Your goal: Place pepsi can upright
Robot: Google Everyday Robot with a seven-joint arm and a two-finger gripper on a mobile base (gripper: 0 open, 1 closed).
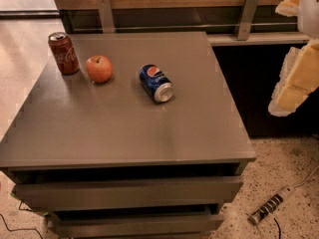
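Table (124,128): pepsi can (155,82), apple (98,68), cola can (63,53)

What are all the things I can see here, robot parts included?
pepsi can: one, blue with silver ends, lying on its side near the middle of the cabinet top
cola can: one, red, upright at the back left of the top
apple: one, red-orange, just right of the cola can
drawer cabinet: one, grey, centre of view, drawers at the front
power strip: one, pale, on the speckled floor at lower right
metal brackets: two, grey, on the wall behind
hand: one, cream-white, at the right edge, off the cabinet's side and touching nothing
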